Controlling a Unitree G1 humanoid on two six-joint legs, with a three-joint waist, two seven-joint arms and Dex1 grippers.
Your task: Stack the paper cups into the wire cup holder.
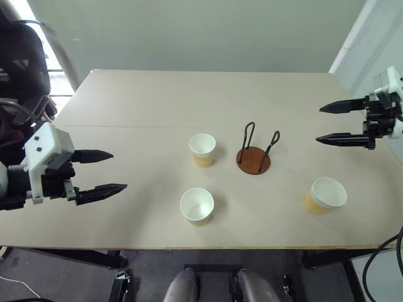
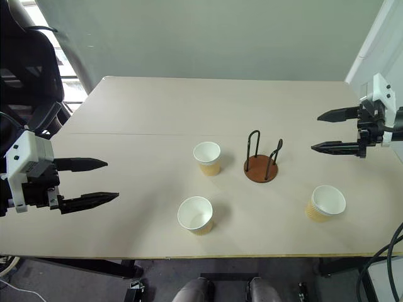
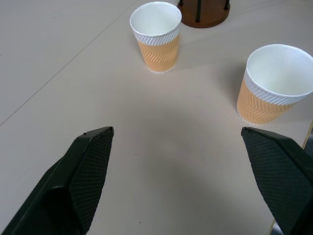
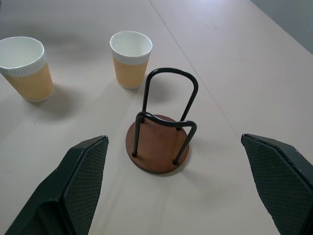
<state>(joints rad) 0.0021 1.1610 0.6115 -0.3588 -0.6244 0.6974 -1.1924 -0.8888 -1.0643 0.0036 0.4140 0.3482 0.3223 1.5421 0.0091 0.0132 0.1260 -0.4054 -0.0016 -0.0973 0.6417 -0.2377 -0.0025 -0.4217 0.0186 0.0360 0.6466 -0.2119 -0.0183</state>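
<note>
Three paper cups stand upright on the beige table (image 1: pixel 145 100): one (image 1: pixel 203 150) just left of the wire cup holder, one (image 1: pixel 197 206) near the front edge, one (image 1: pixel 325 195) at the front right. The wire cup holder (image 1: pixel 254 157), a reddish-brown disc with two black wire loops, stands empty at mid-table. My left gripper (image 1: pixel 107 171) hovers open over the table's left side, pointing toward the cups. At the far right my right gripper (image 1: pixel 326 124) is open too, aimed at the holder (image 4: pixel 159 142). Nothing is between either pair of fingers.
A seam runs across the table behind the cups. A black chair (image 2: pixel 28 69) stands beyond the table's left corner. A wall rises behind the far edge. Cables (image 1: pixel 384 264) hang off the front right corner.
</note>
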